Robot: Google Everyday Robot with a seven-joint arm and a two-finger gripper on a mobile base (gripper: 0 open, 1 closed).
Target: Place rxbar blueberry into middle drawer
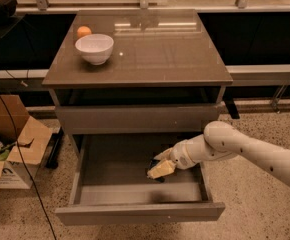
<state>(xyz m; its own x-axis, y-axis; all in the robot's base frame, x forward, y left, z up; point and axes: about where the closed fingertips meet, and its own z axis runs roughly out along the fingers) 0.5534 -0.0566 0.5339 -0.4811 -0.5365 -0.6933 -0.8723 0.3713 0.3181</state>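
rxbar blueberry (pixel 155 177): a dark sliver held in the gripper above the middle drawer's floor, right of centre, mostly hidden.
Around: a white bowl (pixel 94 48) and an orange ball (pixel 84 31) sit close together at the back left of the cabinet top (pixel 155 59). An open cardboard box (pixel 15 144) stands on the speckled floor (pixel 255 209) to the left.
In the way: the white arm (pixel 245 151) reaches in from the right, over the drawer's side wall. The closed drawer front (pixel 135 119) above overhangs the back of the open one.
Gripper (pixel 160 170): down inside the pulled-out drawer, its cream tip right over the bar and holding it.
Grip: it pinches the bar.
Materials: a glossy brown top that mirrors the lights, matte grey drawer panels with flat, handle-less fronts, and a smooth rounded arm shell.
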